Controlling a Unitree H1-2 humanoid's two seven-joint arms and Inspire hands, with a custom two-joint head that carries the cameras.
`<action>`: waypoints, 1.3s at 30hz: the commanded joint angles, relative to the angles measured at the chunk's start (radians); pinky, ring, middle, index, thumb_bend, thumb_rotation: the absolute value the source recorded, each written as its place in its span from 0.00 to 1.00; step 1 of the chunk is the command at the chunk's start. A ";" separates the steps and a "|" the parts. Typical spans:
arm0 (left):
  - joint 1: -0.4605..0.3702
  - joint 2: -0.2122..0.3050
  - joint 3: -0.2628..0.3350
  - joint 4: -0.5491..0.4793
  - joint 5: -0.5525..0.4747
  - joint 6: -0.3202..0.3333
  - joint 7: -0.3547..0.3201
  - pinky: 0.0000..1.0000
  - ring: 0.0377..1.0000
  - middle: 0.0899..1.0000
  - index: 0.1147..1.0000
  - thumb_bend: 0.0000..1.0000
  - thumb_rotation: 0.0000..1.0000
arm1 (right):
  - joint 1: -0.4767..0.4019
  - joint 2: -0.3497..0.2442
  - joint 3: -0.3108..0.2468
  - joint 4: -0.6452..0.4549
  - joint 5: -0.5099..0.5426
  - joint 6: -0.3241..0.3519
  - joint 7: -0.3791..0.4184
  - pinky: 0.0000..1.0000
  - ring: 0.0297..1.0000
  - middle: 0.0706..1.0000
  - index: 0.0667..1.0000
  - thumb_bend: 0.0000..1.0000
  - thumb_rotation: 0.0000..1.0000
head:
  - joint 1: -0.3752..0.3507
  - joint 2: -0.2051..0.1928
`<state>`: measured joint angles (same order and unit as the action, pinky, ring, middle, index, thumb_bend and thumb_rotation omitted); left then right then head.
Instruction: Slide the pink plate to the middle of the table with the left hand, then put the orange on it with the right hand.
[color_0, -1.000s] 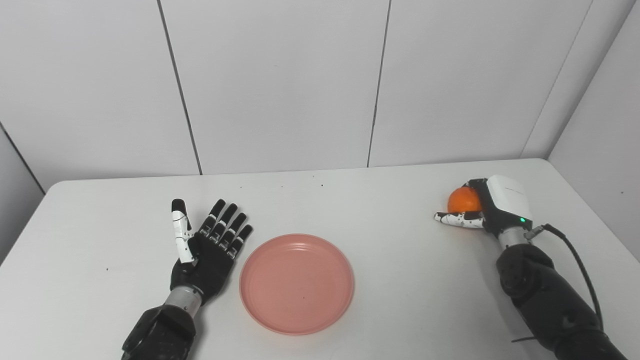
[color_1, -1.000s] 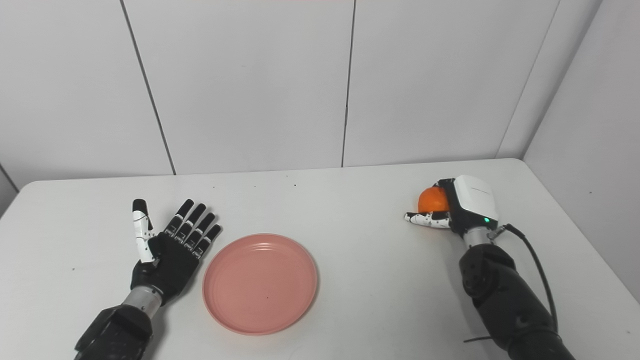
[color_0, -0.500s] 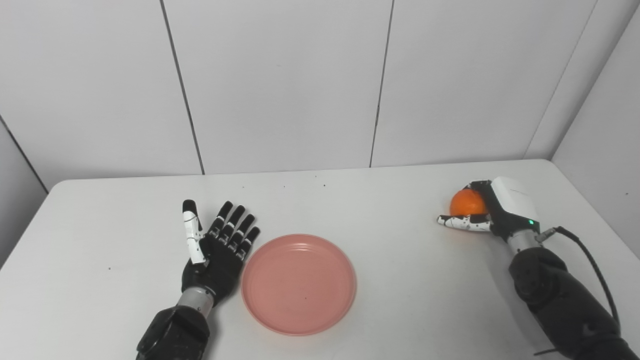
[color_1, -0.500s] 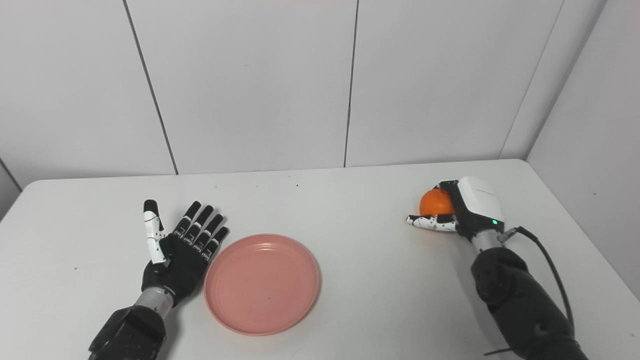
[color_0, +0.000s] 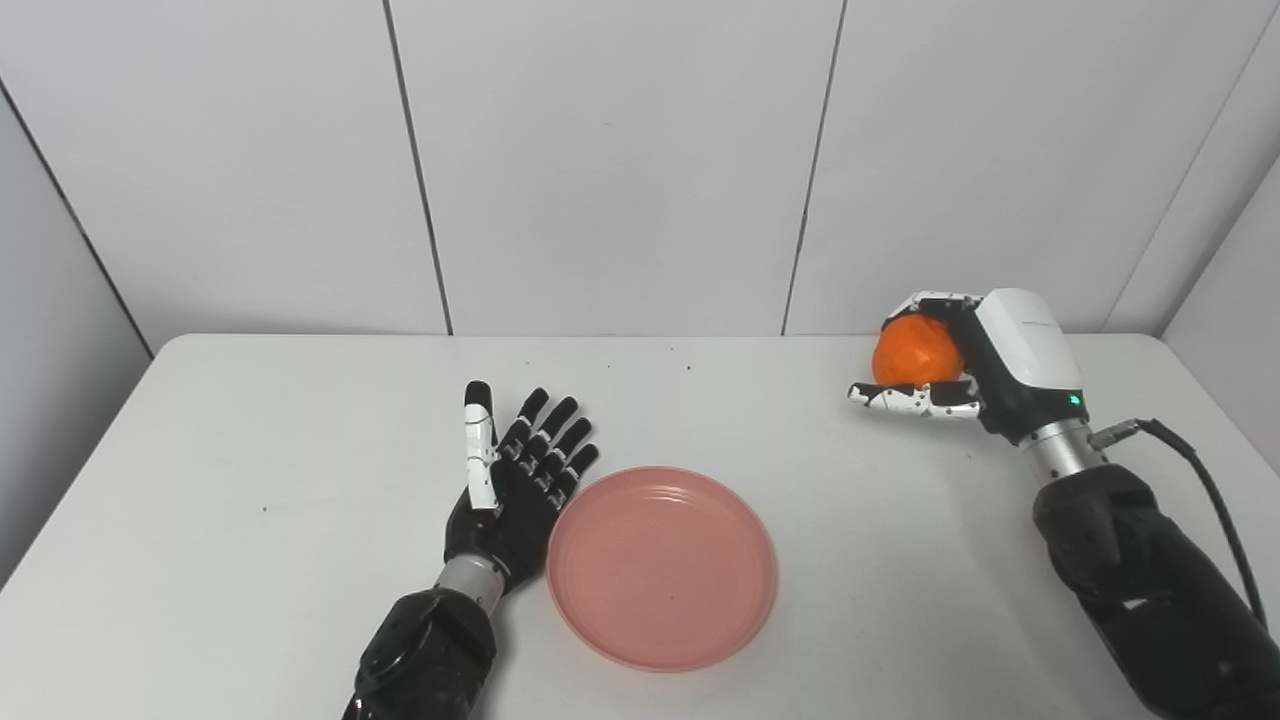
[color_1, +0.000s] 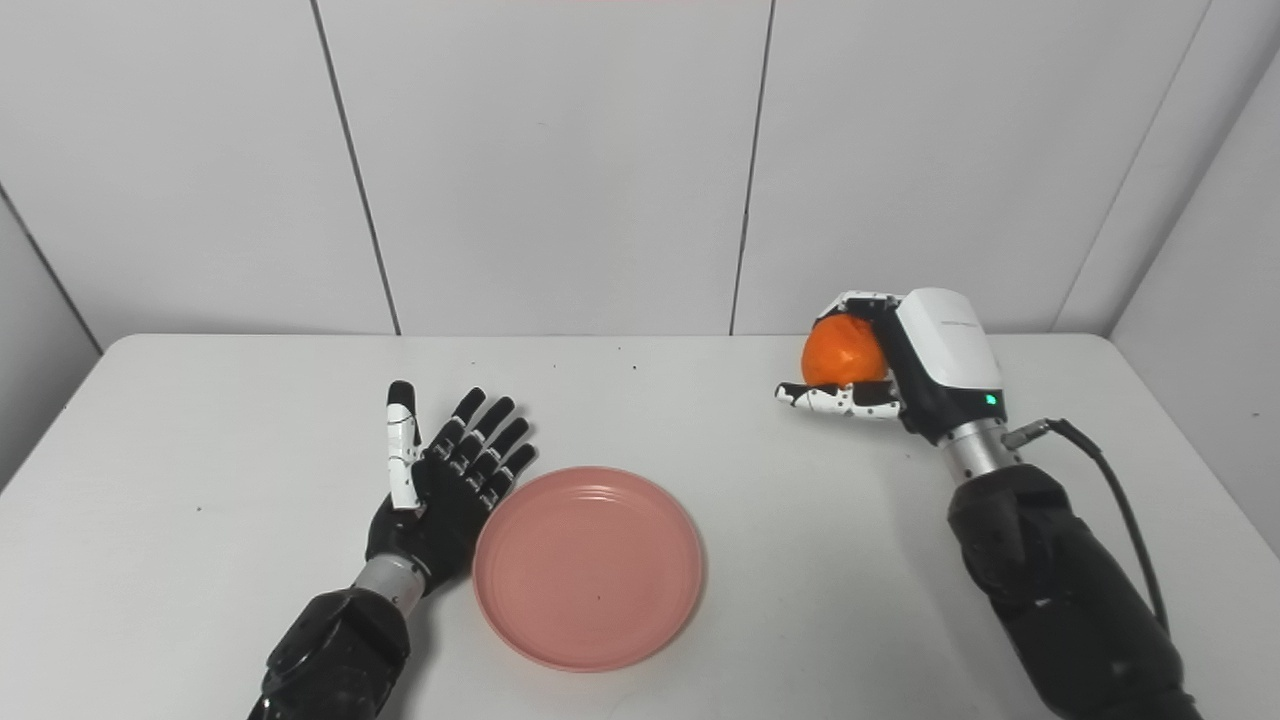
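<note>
Two arms come up from the bottom edge over a white tabletop (color_0: 250, 420). Nearest the camera lies the pink plate (color_0: 662, 568), flat and empty, toward the front of the tabletop and a little left of its middle. Just beside the plate's left rim rests the left hand (color_0: 510, 490), palm up, holding nothing, its fingers (color_0: 555, 440) spread apart and pointing away from the camera, thumb (white-segmented) standing off on the left. Whether the hand's edge actually touches the rim cannot be told from either view.

Farther back and well apart to the right, the right hand (color_0: 965, 365) is closed around the orange (color_0: 915, 352), fingers curled over its top and thumb stretched out beneath it. Hand and fruit are raised above the tabletop, near its far right corner. Behind stand pale wall panels (color_0: 600, 150).
</note>
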<state>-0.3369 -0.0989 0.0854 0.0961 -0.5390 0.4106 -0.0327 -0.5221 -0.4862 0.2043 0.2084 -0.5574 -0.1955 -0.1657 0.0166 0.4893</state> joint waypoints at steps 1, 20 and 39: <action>-0.004 -0.016 0.003 0.017 0.022 -0.008 0.007 0.96 0.94 0.95 1.00 0.73 0.92 | -0.028 -0.011 -0.028 -0.048 0.020 -0.049 0.004 0.13 0.16 0.21 0.31 0.51 0.36 | 0.022 0.001; -0.011 -0.004 0.017 0.049 0.031 -0.008 -0.030 0.95 0.93 0.94 1.00 0.73 0.93 | 0.045 0.126 0.001 -0.193 0.035 -0.090 0.127 0.18 0.20 0.25 0.34 0.52 0.32 | 0.035 -0.005; -0.007 0.037 0.071 0.022 -0.010 0.031 -0.057 0.95 0.93 0.94 1.00 0.75 0.90 | 0.111 0.260 0.055 -0.214 -0.058 -0.018 0.201 0.21 0.23 0.28 0.36 0.50 0.43 | -0.069 0.022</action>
<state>-0.3494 -0.0628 0.1525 0.1210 -0.5427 0.4130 -0.0979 -0.3915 -0.2340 0.2600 0.0034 -0.6113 -0.2196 0.0377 -0.0537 0.5108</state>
